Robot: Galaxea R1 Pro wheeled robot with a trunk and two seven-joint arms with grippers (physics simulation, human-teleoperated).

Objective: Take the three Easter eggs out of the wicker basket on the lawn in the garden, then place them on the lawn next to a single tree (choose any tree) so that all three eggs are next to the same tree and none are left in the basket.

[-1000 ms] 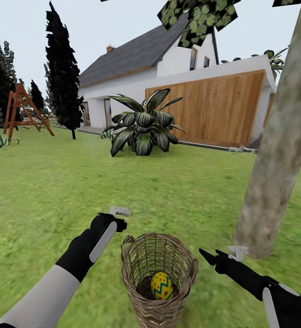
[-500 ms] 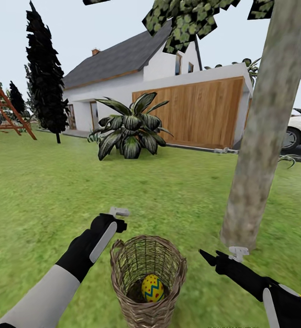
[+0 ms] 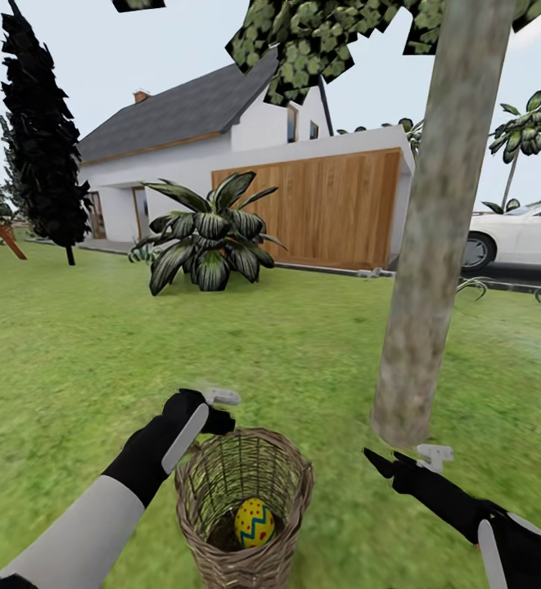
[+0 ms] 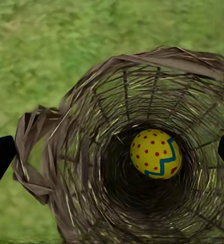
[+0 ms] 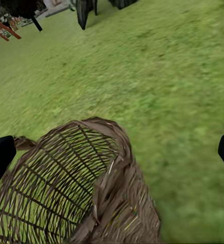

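Green mottled lawn (image 3: pixel 74 343), wicker basket (image 3: pixel 241 523) near tree (image 3: pixel 430 245), house (image 3: pixel 245 180) behind

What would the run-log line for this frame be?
left hand: open, above wicker basket rim | right hand: open, empty | Easter egg: one visible in basket | tree: beside basket
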